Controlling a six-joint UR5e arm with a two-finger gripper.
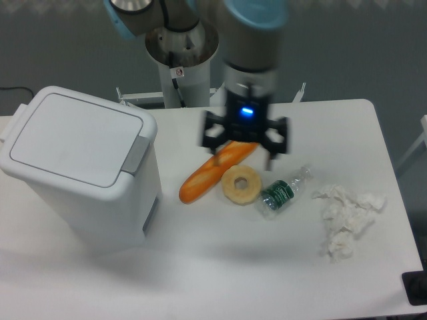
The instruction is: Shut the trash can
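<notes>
Over the middle of the table (200, 267), my gripper (244, 141) hangs with its fingers spread wide and nothing between them (a blue light glows on the wrist just above), right above the upper end of the orange baguette (215, 169). The trash can (80, 175) stands well apart on the left side of the table, its flat lid lying down flush and the grey latch (136, 147) sitting at the rim that faces me. Just beside the baguette lies a pale ring-shaped pastry (241, 185), then a small plastic bottle (283, 191) with a green label on its side, and farther right a heap of crumpled white tissue (345, 219).
</notes>
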